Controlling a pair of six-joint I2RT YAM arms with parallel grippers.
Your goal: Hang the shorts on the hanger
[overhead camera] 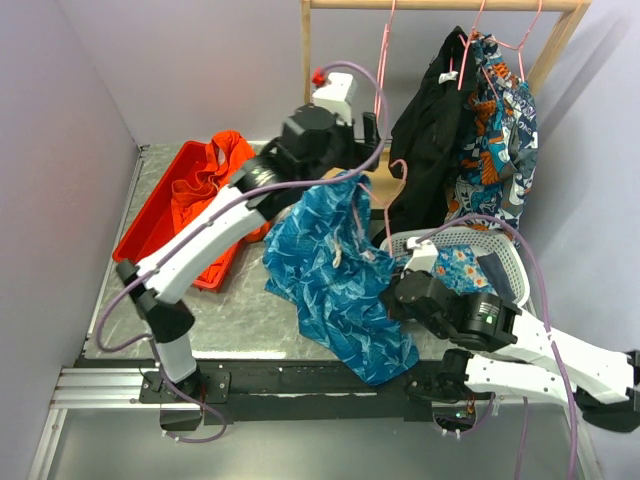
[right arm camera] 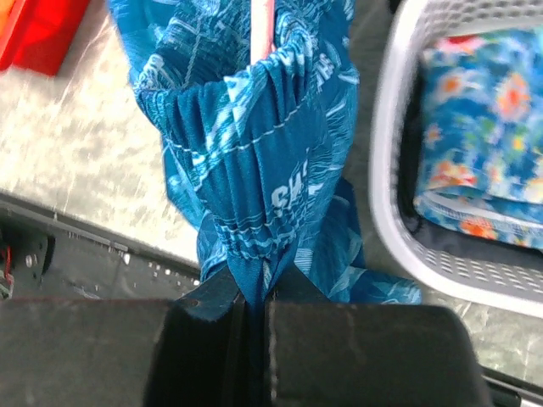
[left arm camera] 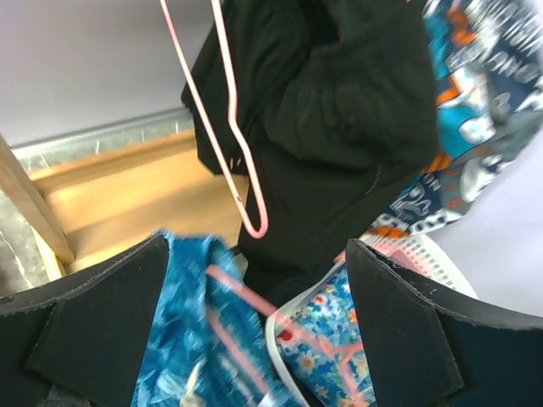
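Shorts (overhead camera: 335, 280): waistband pinched in closed right claw (right arm camera: 254, 314), seemingly stretched for the pink hanger (right arm camera: 261, 21) inside; left claw (left arm camera: 254, 292) wide open, empty.

In the left wrist view the shorts (left arm camera: 182, 339) are blurring toward 6 o'clock. In the right wrist view the pink hanger (right arm camera: 262, 30) is running off at 12 o'clock, the white basket (right arm camera: 386, 170) at 3 o'clock, and fabric is vanishing between the right gripper's (right arm camera: 254, 309) closed jaws at 6 o'clock.
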